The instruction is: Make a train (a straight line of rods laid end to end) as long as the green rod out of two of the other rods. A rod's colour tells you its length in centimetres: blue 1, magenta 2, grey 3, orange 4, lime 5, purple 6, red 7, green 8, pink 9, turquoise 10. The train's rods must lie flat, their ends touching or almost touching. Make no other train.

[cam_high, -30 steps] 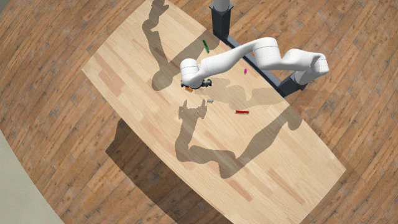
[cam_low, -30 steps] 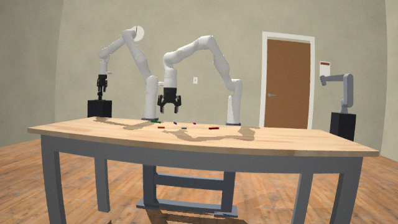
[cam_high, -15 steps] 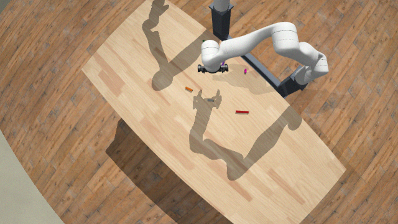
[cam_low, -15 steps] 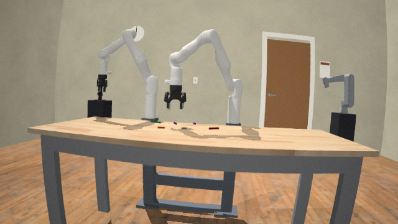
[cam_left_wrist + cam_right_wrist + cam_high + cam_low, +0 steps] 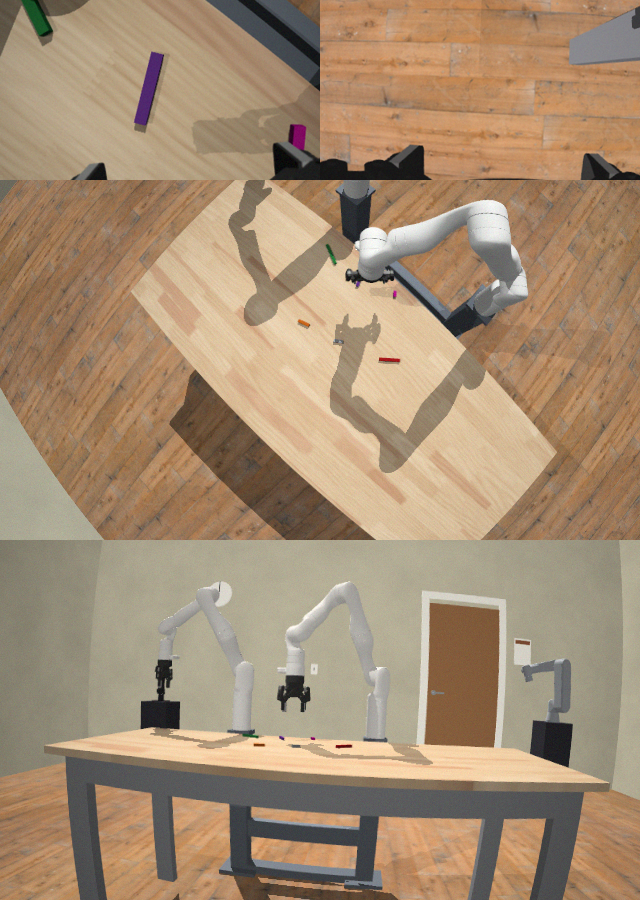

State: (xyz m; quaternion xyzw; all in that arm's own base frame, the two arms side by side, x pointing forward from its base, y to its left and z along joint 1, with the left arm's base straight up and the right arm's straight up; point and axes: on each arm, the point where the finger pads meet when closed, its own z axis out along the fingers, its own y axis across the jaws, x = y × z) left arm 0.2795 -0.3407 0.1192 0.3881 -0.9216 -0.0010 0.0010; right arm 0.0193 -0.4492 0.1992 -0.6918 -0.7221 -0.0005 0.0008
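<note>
A purple rod (image 5: pixel 358 284) (image 5: pixel 281 738) (image 5: pixel 149 88) lies flat, partly hidden by the gripper in the top view. A magenta rod (image 5: pixel 394 294) (image 5: pixel 313 738) (image 5: pixel 297 137) lies apart from it, partly behind a fingertip in the left wrist view. The green rod (image 5: pixel 331 254) (image 5: pixel 250 736) (image 5: pixel 37 18) lies flat near the table's back edge. My left gripper (image 5: pixel 370 277) (image 5: pixel 294 709) (image 5: pixel 190 158) is open and empty, high above the table near the purple rod. My right gripper (image 5: pixel 163 682) (image 5: pixel 504 154) is open and empty, away from the rods.
An orange rod (image 5: pixel 304 323) (image 5: pixel 259 745), a grey rod (image 5: pixel 338 342) (image 5: pixel 296 746) and a red rod (image 5: pixel 389 360) (image 5: pixel 344 746) lie separately on the table (image 5: pixel 280 420). The arms' grey mounting frame (image 5: pixel 422 292) runs along the back edge. Arm shadows cross the table.
</note>
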